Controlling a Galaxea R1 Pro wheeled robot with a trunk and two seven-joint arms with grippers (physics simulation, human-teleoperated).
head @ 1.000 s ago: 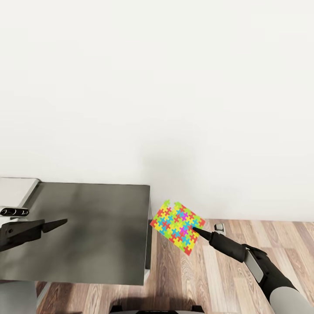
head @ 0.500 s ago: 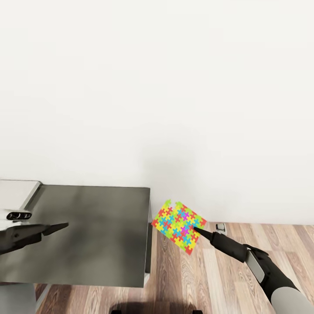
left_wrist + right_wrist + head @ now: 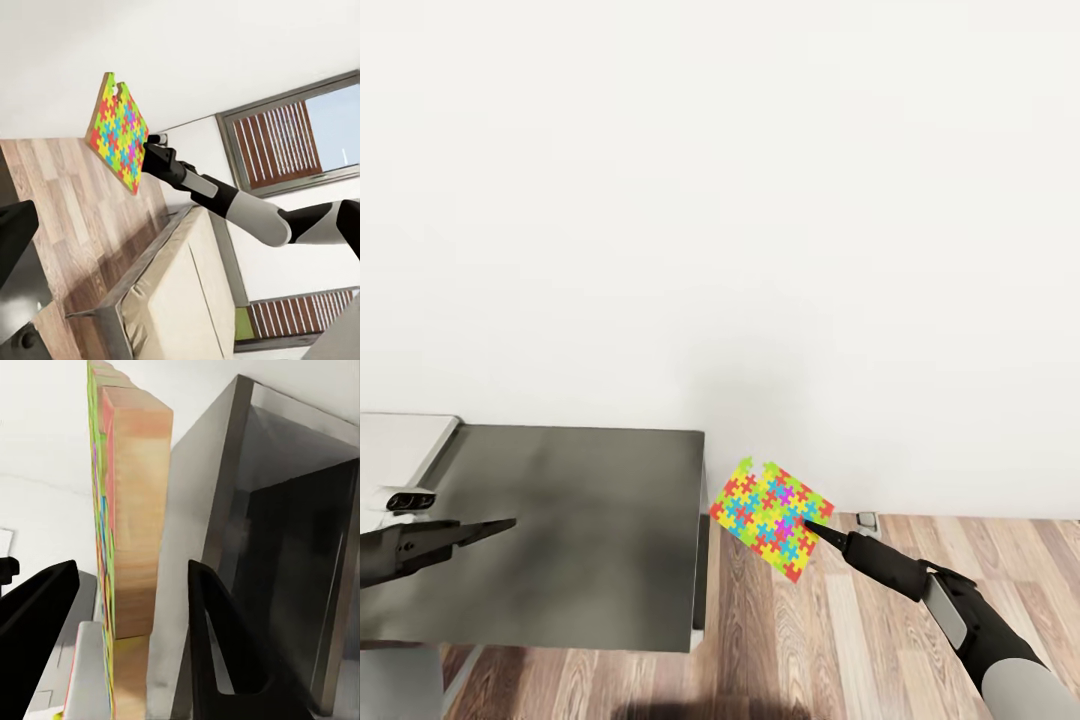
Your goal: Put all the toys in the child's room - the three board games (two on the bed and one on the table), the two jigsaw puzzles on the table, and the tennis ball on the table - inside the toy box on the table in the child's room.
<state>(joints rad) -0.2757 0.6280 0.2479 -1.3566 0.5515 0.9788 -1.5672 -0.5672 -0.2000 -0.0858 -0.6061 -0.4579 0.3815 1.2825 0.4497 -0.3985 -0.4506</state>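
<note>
Black tapered gripper (image 3: 812, 525), grey forearm

Multicoloured mosaic jigsaw puzzle (image 3: 770, 518), dark grey cabinet (image 3: 560, 530), black tool (image 3: 812, 525)

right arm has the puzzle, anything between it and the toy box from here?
Cannot tell: no toy box in these views. The right gripper holds the jigsaw puzzle in the air over the wood floor, beside the dark cabinet. That cabinet lies toward the robot's left, next to the puzzle; nothing touches the puzzle besides the fingers.
</note>
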